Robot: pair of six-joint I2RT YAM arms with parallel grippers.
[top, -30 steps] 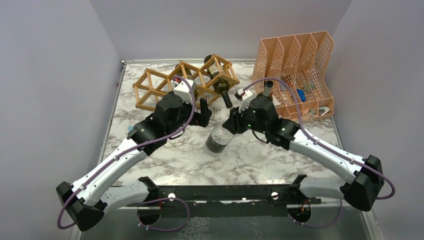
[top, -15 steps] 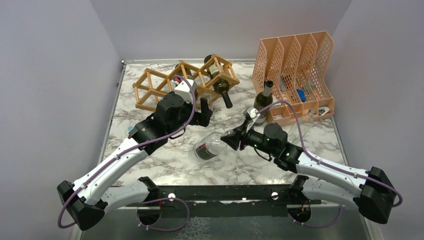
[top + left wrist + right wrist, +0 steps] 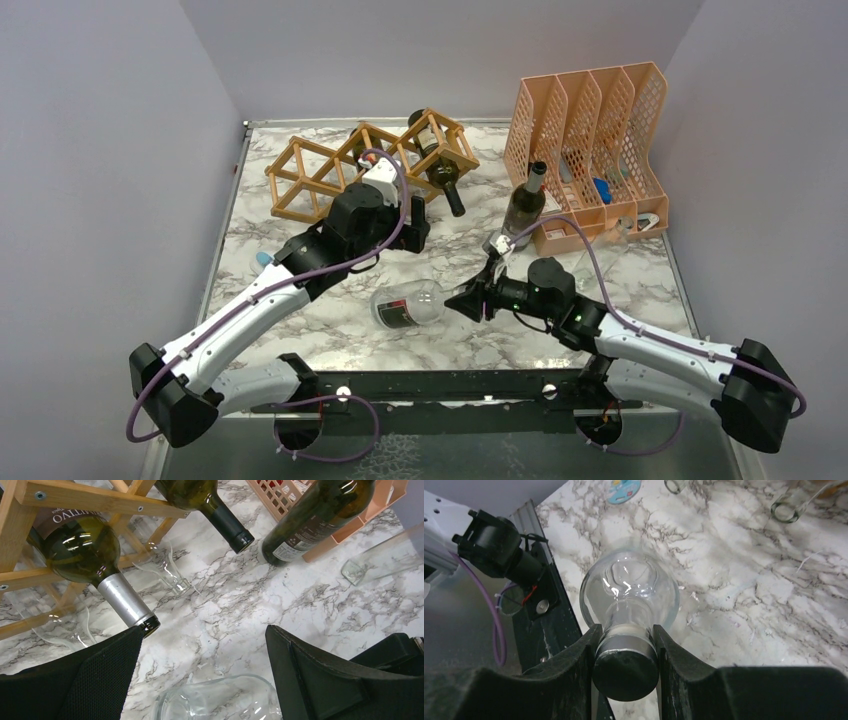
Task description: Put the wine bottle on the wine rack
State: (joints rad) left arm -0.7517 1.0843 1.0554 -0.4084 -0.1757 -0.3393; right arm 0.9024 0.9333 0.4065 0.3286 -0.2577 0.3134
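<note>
1. Right gripper point(image 3: 470, 300): clenched on the neck of the clear bottle point(image 3: 408, 305). In the right wrist view both fingers press the neck just below the mouth.
2. Clear bottle: lies nearly on its side over the near middle of the table point(image 3: 330, 330), base pointing left, neck to the right. It is well apart from the rack point(image 3: 300, 170). Whether its body touches the marble cannot be told.
3. Left gripper point(image 3: 415, 215): released, holding nothing, fingers spread wide in the left wrist view. It hangs just in front of the rack, above the clear bottle's base point(image 3: 220, 700).
4. Rack: wooden lattice at the far left of the table, set at an angle to the table edge.
5. Dark bottle point(image 3: 440, 165): lodged in the rack's right-hand cell, neck jutting toward the arms.
6. Capped bottle point(image 3: 80, 547): in the neighbouring cell, with a silver-sleeved neck.
7. Upright bottle point(image 3: 524, 205): dark, standing just beside the peach file holder point(image 3: 600, 130), outside the rack.
</note>
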